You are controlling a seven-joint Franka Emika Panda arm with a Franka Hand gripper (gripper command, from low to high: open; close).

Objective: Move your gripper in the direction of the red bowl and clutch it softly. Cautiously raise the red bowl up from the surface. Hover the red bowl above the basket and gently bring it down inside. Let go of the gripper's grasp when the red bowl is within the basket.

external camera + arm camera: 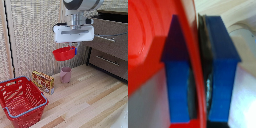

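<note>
My gripper (73, 48), a flat white block with short blue-tipped fingers, is shut on the rim of the red bowl (63, 53) and holds it in the air, well above the wooden floor. In the wrist view the bowl's red rim (195, 75) runs between the two blue fingers (178, 70), pinched tight, with the bowl's inside (148, 40) to one side. The red lattice basket (21, 100) with a blue-grey rim stands on the floor at the exterior view's lower left, away from the bowl.
A pink cup (66, 75) stands on the floor below the held bowl. A yellow-red box (43, 81) stands between the cup and the basket. Dark drawers (109, 47) are at the exterior view's right, a woven screen behind.
</note>
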